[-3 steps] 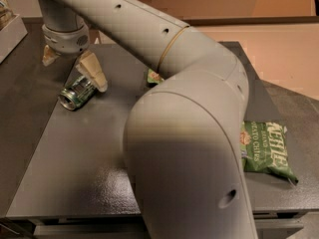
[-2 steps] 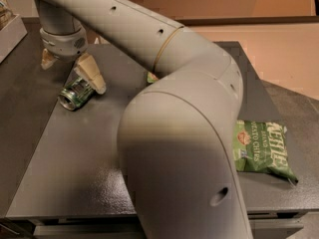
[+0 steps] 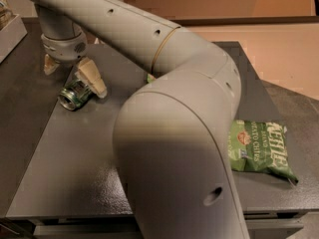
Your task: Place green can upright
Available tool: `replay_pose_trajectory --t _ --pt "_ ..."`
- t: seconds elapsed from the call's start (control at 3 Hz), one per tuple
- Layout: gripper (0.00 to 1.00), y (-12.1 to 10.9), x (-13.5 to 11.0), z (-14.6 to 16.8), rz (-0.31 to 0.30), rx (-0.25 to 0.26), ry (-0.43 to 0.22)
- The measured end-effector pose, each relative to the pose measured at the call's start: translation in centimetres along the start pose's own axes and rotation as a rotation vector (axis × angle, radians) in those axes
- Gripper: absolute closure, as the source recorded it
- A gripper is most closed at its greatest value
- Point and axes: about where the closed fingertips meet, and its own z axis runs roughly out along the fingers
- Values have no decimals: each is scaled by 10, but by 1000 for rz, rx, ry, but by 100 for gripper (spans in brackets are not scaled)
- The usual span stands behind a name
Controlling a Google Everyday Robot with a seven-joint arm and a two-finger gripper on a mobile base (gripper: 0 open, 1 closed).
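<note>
Field notes, single camera view.

- The end effector [image 3: 71,71] is at the far left of the counter [image 3: 75,178], hanging down from the wrist above it. Its two pale fingers are spread apart and nothing is clamped between them.
- The left finger [image 3: 50,63] sits far and left of the can. The right finger [image 3: 91,77] slants down toward the right, and its tip comes in against the can's far-right end. I cannot tell if it is actually touching.
- The green can [image 3: 75,94] lies on its side on the counter, just near of the end effector. One silver end points toward the near left. The green body runs back to the right under the right finger. It is not upright.
- The grey arm [image 3: 169,133] takes up most of my view. It sweeps from the far left across the middle, and its big elbow joint is close to the camera, hiding much of the counter's centre.
- A green chip bag [image 3: 259,151] lies flat near the right edge of the counter, well apart from the can.
- A small scrap of green [image 3: 149,77] shows at the arm's far edge. I cannot make out what it is.
- A pale box [image 3: 11,34] sits at the far left border, off the dark counter top.
</note>
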Motion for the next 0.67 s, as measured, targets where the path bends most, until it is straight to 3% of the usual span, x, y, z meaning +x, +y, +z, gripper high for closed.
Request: replay_pose_trajectory --t 0.67 --pt "0 4 -7 4 6 -22 -14"
